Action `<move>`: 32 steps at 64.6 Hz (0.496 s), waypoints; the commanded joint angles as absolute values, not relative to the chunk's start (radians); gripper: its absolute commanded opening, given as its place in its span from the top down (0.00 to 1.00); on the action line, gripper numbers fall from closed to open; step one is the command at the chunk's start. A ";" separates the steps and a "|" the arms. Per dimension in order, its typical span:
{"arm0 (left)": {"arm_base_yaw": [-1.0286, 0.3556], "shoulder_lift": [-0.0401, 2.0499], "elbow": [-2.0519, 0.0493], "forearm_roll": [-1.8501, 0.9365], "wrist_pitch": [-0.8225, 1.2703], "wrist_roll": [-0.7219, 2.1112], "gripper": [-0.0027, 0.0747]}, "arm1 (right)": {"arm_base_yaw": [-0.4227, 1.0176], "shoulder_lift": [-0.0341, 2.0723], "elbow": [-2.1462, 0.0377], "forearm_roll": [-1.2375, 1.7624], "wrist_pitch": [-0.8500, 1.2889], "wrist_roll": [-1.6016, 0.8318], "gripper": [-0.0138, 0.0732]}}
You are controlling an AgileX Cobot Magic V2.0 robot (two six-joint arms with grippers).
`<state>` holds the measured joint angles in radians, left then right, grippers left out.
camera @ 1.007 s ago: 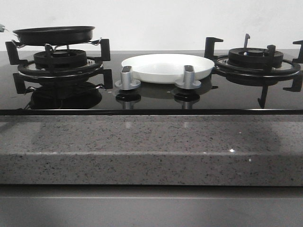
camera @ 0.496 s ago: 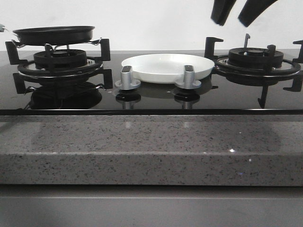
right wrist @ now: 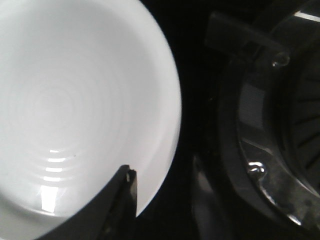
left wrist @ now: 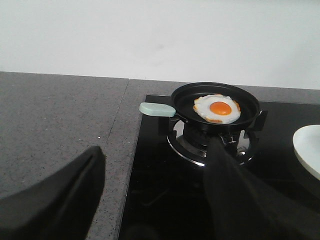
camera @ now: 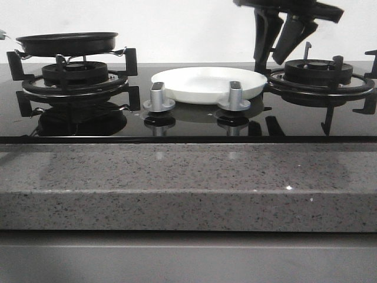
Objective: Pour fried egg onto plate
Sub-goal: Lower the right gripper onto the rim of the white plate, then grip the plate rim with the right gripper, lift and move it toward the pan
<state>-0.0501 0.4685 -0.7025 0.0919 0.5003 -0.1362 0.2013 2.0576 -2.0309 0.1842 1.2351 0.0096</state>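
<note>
The fried egg (left wrist: 217,108), white with an orange yolk, lies in the black pan (left wrist: 215,100) on the left burner. A pale green handle (left wrist: 156,109) sticks out toward the counter. In the front view the pan (camera: 68,42) hides the egg. The white plate (camera: 194,79) sits between the burners. My right gripper (camera: 269,62) hangs open just above the plate's right edge. In the right wrist view one finger (right wrist: 117,205) is over the plate (right wrist: 75,100). My left gripper (left wrist: 155,147) is open and empty, well short of the pan.
Two silver knobs (camera: 158,97) stand in front of the plate. The right burner grate (camera: 318,73) is close beside my right gripper. Grey stone counter (left wrist: 55,115) lies left of the black glass hob. A stone ledge (camera: 188,183) runs along the front.
My right gripper has come down from the top of the front view, reaching the plate's right edge. Pan and plate have not moved.
</note>
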 commanded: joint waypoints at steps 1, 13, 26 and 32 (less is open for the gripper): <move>-0.047 0.479 -0.736 0.095 0.415 -0.143 0.40 | 0.194 2.023 -2.070 0.213 1.242 0.011 0.50; -0.047 0.479 -0.736 0.095 0.415 -0.143 0.40 | 0.194 2.056 -2.070 0.247 1.243 0.011 0.50; -0.047 0.479 -0.736 0.095 0.415 -0.143 0.40 | 0.194 2.083 -2.070 0.285 1.250 0.012 0.53; -0.047 0.479 -0.736 0.095 0.415 -0.143 0.40 | 0.194 2.082 -2.070 0.289 1.240 0.021 0.67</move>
